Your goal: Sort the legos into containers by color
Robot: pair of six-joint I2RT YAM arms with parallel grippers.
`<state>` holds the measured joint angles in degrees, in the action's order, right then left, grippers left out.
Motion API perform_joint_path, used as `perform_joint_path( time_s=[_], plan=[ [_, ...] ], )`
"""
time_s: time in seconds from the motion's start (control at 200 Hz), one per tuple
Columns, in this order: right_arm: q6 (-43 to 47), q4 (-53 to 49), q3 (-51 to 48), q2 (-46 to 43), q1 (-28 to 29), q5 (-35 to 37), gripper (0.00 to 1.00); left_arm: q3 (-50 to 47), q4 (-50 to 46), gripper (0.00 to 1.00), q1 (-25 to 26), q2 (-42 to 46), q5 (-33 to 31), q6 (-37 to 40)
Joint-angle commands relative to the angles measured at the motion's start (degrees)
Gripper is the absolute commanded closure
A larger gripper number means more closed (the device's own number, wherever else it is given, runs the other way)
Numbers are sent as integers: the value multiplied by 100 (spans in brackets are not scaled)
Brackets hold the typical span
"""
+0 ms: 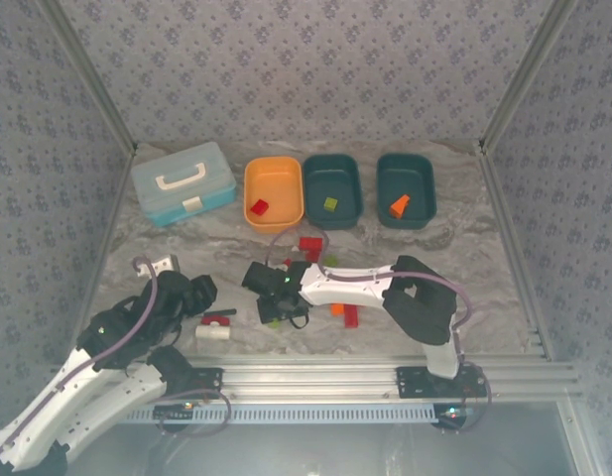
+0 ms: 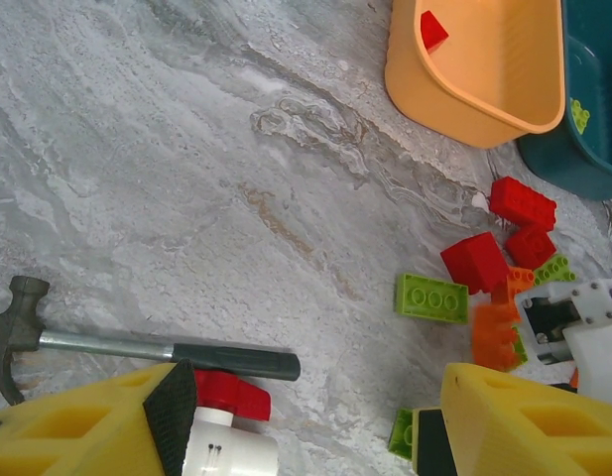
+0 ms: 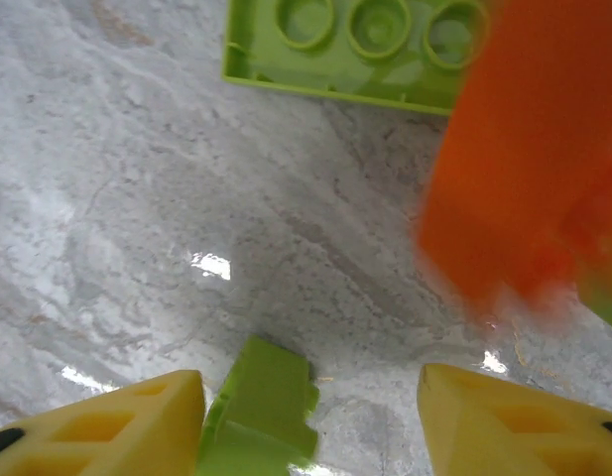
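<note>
Right fingers (image 3: 117, 426) spread, not clamped on anything. Small lime brick (image 3: 258, 416) sits on the tabletop (image 3: 137, 198) btw them, hard against the finger on the view's left. The other finger is well apart from it, bare marble between. Brick's long axis runs roughly away from the camera, leaning a bit right. Looks tipped on an edge; can't tell which face is up.

Ahead of the fingers: flat lime plate (image 3: 350, 45), long axis across the view, row of rings facing up. Blurred orange brick (image 3: 529, 169) overlaps the plate's right end and sits forward of the right-side finger, so it's the nearest thing in the way.

Top view: right arm (image 1: 345, 283) reaches left across mid tabletop, by the loose pile: red bricks (image 1: 310, 245) toward the back, a red one (image 1: 351, 316) touching an orange one (image 1: 337, 309) nearer the arm.

Back row, L to R:
- light blue case (image 1: 183, 181)
- orange tub (image 1: 276, 164) w/ a red piece (image 1: 259, 207)
- middle teal tub (image 1: 332, 161) w/ a lime piece (image 1: 330, 204)
- right teal tub (image 1: 406, 161) w/ an orange piece (image 1: 399, 205)

Left fingers (image 2: 529, 421) spread too, nothing gripped, well above the tabletop left of the pile. Red-handled tool (image 2: 231, 397) w/ white cylinder sits just beside the view's left finger. Hammer (image 2: 137, 347) lies flat beyond it, handle across the view, head at left. The lime brick (image 2: 403, 433) btw the right fingers shows just beside the other finger.
</note>
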<state>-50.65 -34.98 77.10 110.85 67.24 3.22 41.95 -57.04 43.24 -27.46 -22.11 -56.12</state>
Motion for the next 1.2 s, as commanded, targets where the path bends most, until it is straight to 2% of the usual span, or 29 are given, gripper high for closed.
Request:
perform_joint_path(
  time_s=[0.0, 0.29, 0.565, 0.655, 0.779, 0.939, 1.194],
  plan=[
    [-120, -186, 141, 120, -26, -188, 45, 181, 34, 32, 29, -17, -28, 10],
    [-151, -518, 272, 20, 158, 47, 44, 197, 118, 32, 34, -67, -4, 86],
    [-211, -267, 42, 51, 132, -238, 46, 182, 208, 32, 31, -110, 74, 112],
    [-186, -196, 129, 131, 126, -309, 53, 142, 255, 32, 28, -125, 113, 110],
    [-190, -40, 148, 224, 122, -452, 55, 146, 265, 32, 33, -143, 135, 123],
    [-190, -50, 131, 153, 122, -363, 68, 160, 268, 32, 33, -148, 157, 171],
    [-63, -591, 53, -871, 9, 611, 78, 92, 532, 33, 30, -300, 429, 303]
  ],
)
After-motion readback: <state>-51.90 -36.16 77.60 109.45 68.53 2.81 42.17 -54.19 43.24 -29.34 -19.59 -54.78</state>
